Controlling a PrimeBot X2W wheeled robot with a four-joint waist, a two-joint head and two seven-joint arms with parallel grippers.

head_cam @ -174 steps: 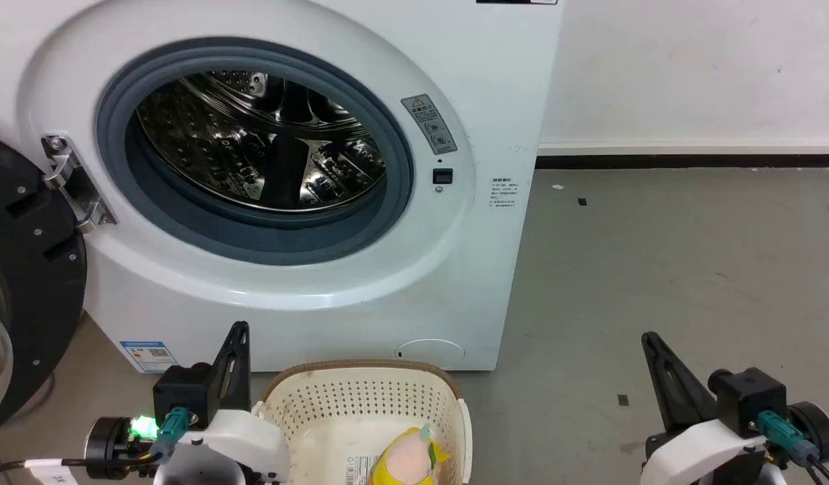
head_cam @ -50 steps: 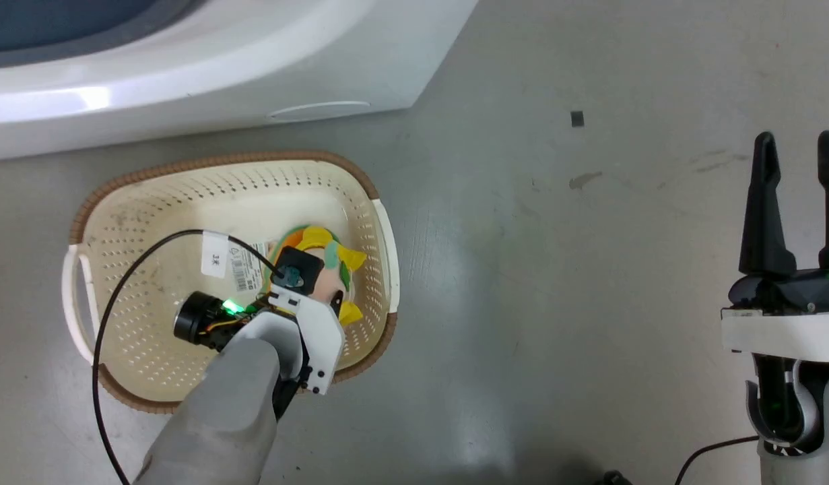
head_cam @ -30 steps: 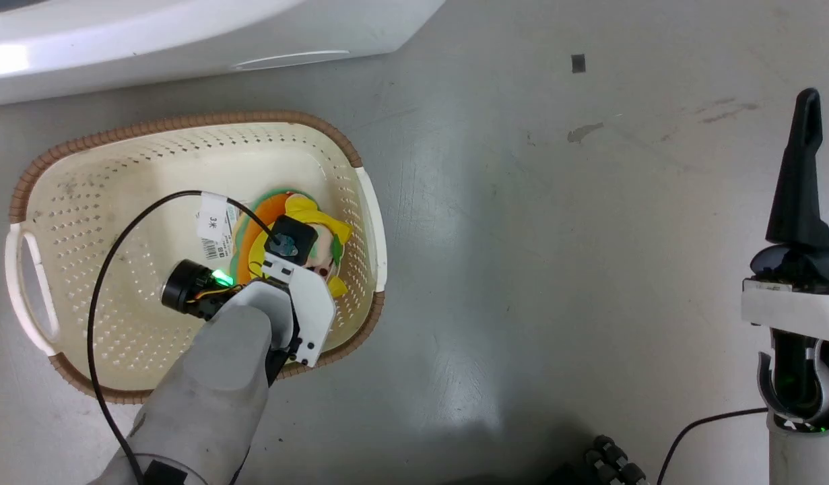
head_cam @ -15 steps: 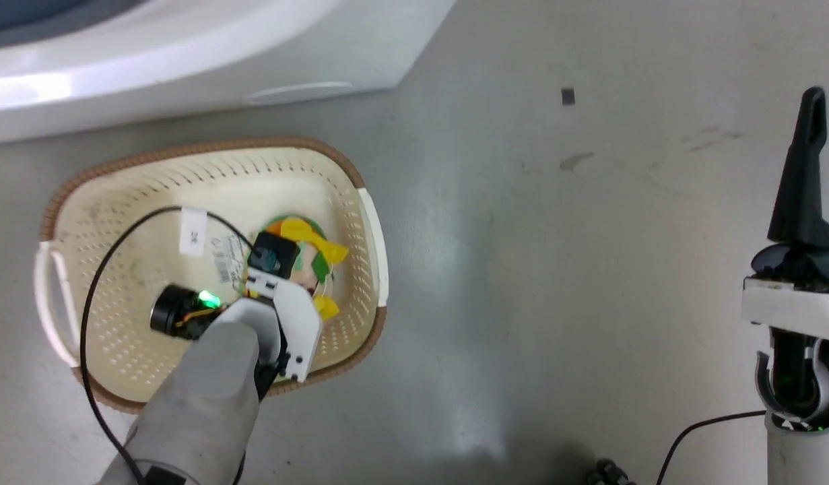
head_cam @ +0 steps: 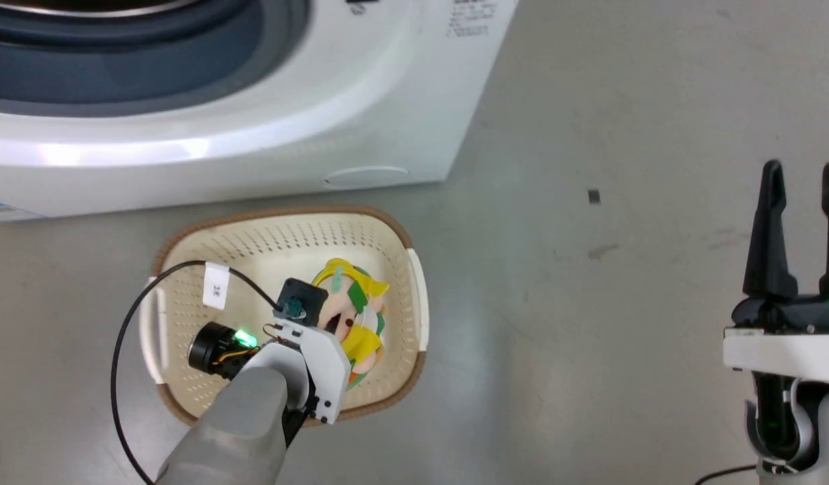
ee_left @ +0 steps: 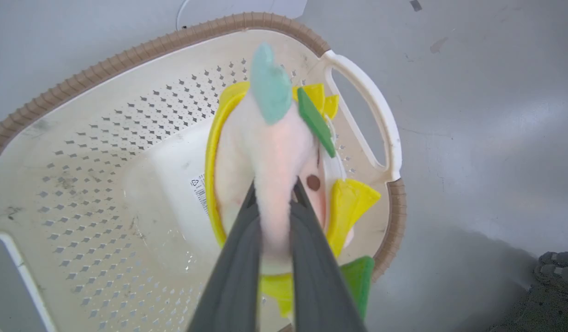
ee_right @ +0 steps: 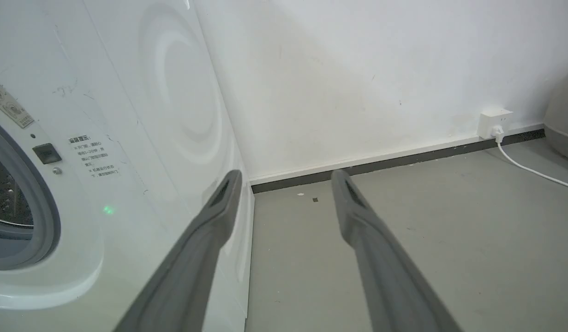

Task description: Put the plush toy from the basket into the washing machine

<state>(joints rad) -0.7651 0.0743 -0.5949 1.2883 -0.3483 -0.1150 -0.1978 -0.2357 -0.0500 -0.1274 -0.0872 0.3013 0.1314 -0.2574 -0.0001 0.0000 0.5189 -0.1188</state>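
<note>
Where the head view looks down on the grey floor (head_cam: 589, 337), the washing machine (head_cam: 387, 101) fills the upper left of the frame, its grey gasket at the top edge. The basket (head_cam: 279, 217) stands just below it, at lower centre left. The pale left forearm (head_cam: 232, 431) rises from the bottom edge over the basket's near rim, its wrist block covering part of the plush toy (head_cam: 363, 323), which sits inside the basket toward its right wall. A black cable (head_cam: 121, 350) with a white tag loops over the basket's left half. At the lower right the right gripper (head_cam: 803, 168) points up the frame with its two dark fingers parted and bare, well apart from the basket. In the left wrist view, the left gripper (ee_left: 274, 189) is closed tight on the toy's pale pink head, a finger pressed into each side. The yellow hood and green trim spread around the fingers, above the basket's perforated floor and its paper label (ee_left: 198, 191); whether the toy touches that floor cannot be told. The basket's white handle (ee_left: 367, 106) lies to the upper right. In the right wrist view, the right gripper's fingers stand wide apart around empty air, with the machine's white side and porthole edge at the left. A white wall (ee_right: 380, 69), a socket (ee_right: 495, 121) and a white cord (ee_right: 533, 170) show at the right.
</note>
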